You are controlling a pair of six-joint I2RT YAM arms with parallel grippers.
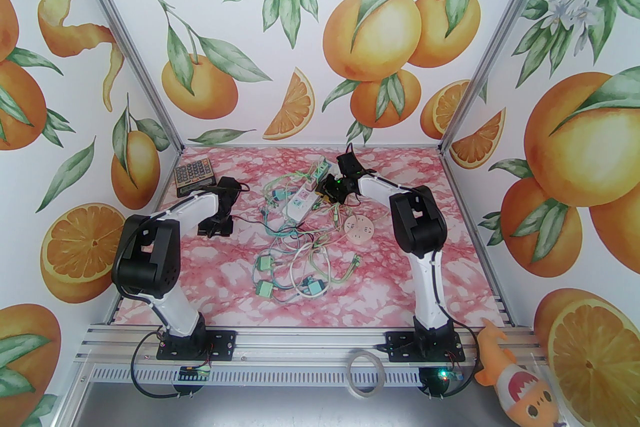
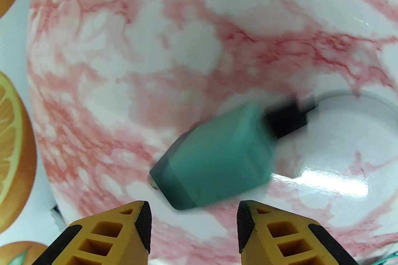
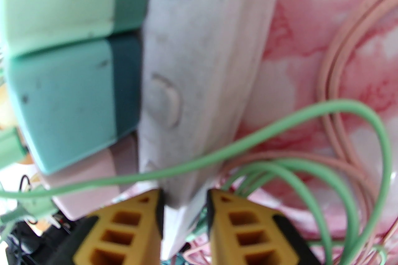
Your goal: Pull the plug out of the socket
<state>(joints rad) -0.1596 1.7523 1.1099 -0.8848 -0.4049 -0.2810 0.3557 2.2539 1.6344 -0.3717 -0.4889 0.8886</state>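
Jaws of the left gripper (image 2: 194,212) are seen spread with nothing between them, and a loose teal plug (image 2: 214,161) lies on the marbled table (image 2: 124,40) just beyond. Farther right, the white socket strip (image 3: 199,71) is pinched at its end by the right gripper (image 3: 184,195); a seated teal plug (image 3: 71,96) is left in it. For a clean pull, the strip should be pinned flat and the plug drawn straight out. No lettering can be read.
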